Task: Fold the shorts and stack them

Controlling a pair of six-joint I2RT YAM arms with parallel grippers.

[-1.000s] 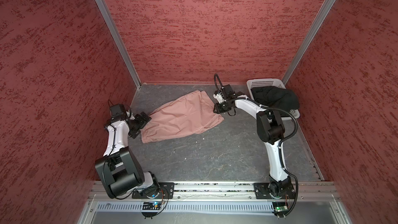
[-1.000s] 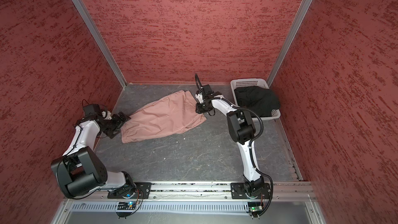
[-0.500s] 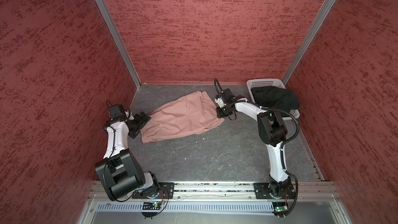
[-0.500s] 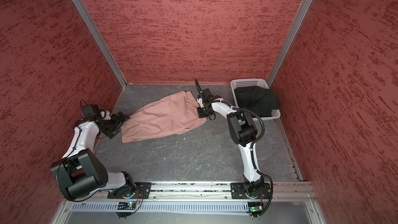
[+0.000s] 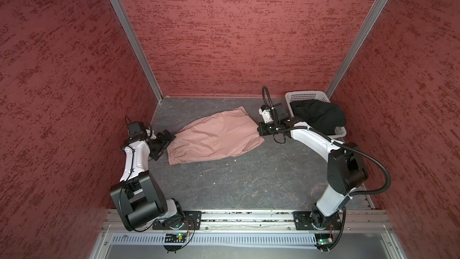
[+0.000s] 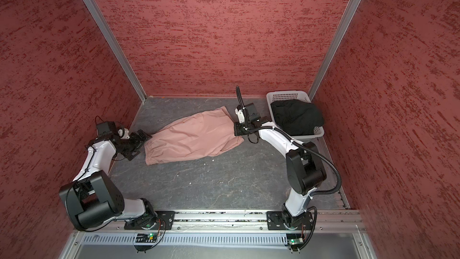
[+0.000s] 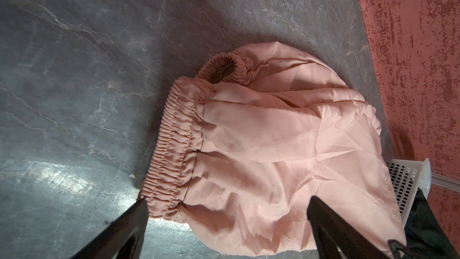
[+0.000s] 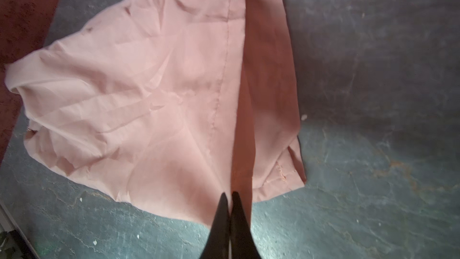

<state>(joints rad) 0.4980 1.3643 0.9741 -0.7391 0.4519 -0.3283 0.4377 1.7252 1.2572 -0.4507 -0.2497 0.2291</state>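
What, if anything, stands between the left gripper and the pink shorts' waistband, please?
Nothing visible does. The open left gripper sits right at the waistband of the pink shorts, its jaws on either side of one corner, with only bare table beside them.

Dusty pink shorts (image 5: 214,138) spread flat, black shorts (image 5: 318,115) heaped in white basket (image 5: 306,95)

Left gripper (image 7: 227,200): jaws spread wide, held low, wrist angled down. Left arm (image 5: 134,155) folded, elbow raised behind the claw. Right gripper (image 8: 229,194): jaws pressed together, pink shorts (image 8: 149,95) hem pinched at the claw tips. Right arm (image 5: 313,140) stretched far out behind the claw.
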